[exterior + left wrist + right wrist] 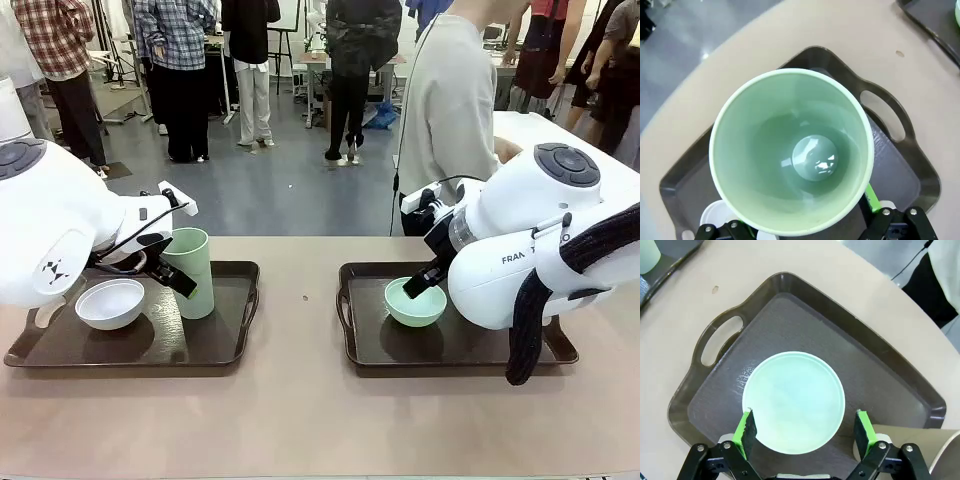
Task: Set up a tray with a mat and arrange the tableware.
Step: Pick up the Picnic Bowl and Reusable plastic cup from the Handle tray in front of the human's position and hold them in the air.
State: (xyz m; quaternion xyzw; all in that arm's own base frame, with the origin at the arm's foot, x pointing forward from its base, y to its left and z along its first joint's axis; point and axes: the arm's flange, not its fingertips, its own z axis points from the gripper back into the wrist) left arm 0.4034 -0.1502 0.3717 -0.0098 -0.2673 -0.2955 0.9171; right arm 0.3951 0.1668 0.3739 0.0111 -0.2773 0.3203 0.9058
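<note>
A beige table (300,410) carried two dark brown trays with cut-out handles, and a person (450,110) in a pale top stood at its far edge. The left tray (225,345) lay toward the table's left edge and the right tray (375,345) toward its right edge, well apart. Each was lined with a dark textured mat (790,325). On the left tray, right of its middle, stood the pale green cup (198,258), upright, with its long axis vertical and its mouth pointing straight up. The left wrist view looked directly down that axis to the round bottom. The left gripper (800,217) was clamped on the cup's wall from both sides, one green pad (868,196) pressed against the outside. The white bowl (110,303) sat mouth up in the left half of the same tray, just beside the cup; whether the two touched could not be told. On the right tray, left of centre and near the left handle, the mint green bowl (415,303) sat mouth up and level. The right gripper (805,427) stood over its near rim, fingers spread wide with one on each side of the bowl.
</note>
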